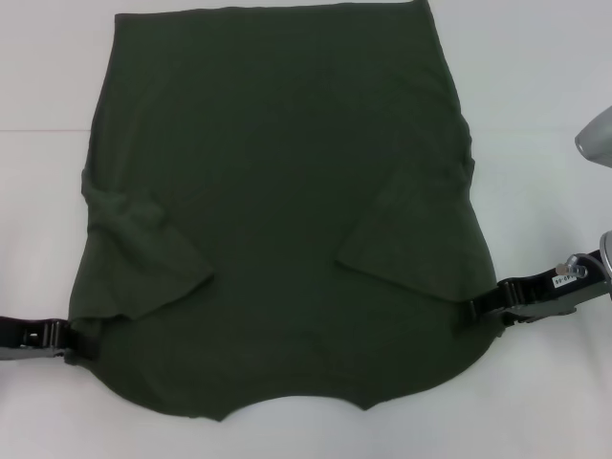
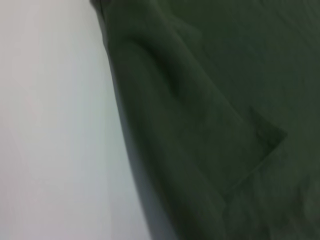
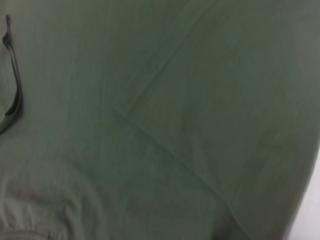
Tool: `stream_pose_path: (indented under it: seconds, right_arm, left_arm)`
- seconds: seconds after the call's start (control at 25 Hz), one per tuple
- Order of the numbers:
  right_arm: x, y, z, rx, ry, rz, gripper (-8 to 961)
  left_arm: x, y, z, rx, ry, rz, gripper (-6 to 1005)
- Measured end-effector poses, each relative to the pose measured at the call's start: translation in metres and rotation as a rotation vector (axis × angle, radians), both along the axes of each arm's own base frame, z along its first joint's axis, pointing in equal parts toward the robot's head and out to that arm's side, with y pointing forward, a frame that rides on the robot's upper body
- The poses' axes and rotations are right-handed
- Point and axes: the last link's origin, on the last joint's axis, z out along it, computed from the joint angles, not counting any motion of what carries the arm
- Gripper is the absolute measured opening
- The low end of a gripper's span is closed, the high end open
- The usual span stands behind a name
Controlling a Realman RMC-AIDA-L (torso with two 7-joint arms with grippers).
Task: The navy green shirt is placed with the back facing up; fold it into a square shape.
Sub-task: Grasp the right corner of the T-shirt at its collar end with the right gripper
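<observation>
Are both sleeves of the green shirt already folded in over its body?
Yes: in the head view both sleeves lie folded inward on top of the navy green shirt.

Fingertips of left end effector (image 1: 75,337) and right end effector (image 1: 475,308) buried at the navy green shirt (image 1: 277,210) side edges, grip unreadable. Shirt's far hem visible just inside the head view's top edge. Both wrist views blurred, only shirt fabric and folds discernible. No lettering visible on the shirt.
</observation>
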Motion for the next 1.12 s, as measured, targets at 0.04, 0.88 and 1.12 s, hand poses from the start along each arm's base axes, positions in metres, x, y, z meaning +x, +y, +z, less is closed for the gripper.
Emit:
stream_pose_path:
  seconds: [0.04,0.88,1.12]
  right_arm:
    - [0.000,0.000,0.000,-0.002,0.000,0.000,741]
    - [0.000,-0.002,0.003,-0.034,-0.008,0.055,80]
    - [-0.005,-0.013,0.013,-0.127,0.014,0.099,65]
  left_arm:
    - [0.000,0.000,0.000,0.000,0.000,0.000,47]
    - [0.001,-0.002,0.000,-0.012,-0.021,0.009,47]
    - [0.005,-0.009,0.003,-0.061,-0.088,0.022,47]
